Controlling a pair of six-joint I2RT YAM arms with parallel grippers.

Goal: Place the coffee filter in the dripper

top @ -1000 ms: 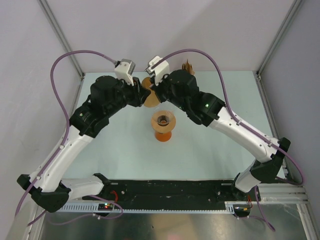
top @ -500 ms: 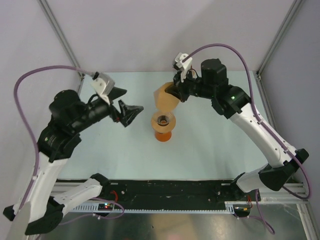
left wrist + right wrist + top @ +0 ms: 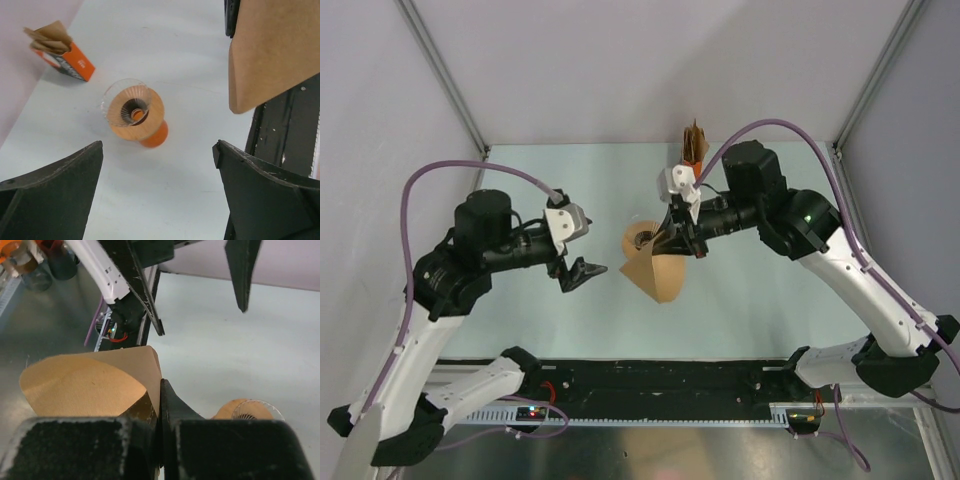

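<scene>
The coffee filter (image 3: 655, 275) is a light-brown paper cone, spread partly open, and it hangs in the air just in front of the dripper (image 3: 641, 238). My right gripper (image 3: 672, 244) is shut on the filter's edge (image 3: 85, 385); the pinch (image 3: 161, 396) shows in the right wrist view. The clear ribbed dripper (image 3: 132, 107) stands on an orange beaker (image 3: 156, 136) at mid-table, with nothing inside it. My left gripper (image 3: 582, 270) is open and holds nothing, left of the filter and apart from it. Its fingers (image 3: 50, 195) frame bare table, with the filter (image 3: 272, 50) at upper right.
A small orange box (image 3: 695, 146) with a bunch of brown papers stands at the back of the table, also in the left wrist view (image 3: 70, 59). The black rail (image 3: 660, 378) runs along the near edge. Grey walls close off the back and sides.
The left gripper let go of the filter, opened wide and swung toward the near edge. The right gripper carried the filter from the back of the table to just in front of the dripper.
</scene>
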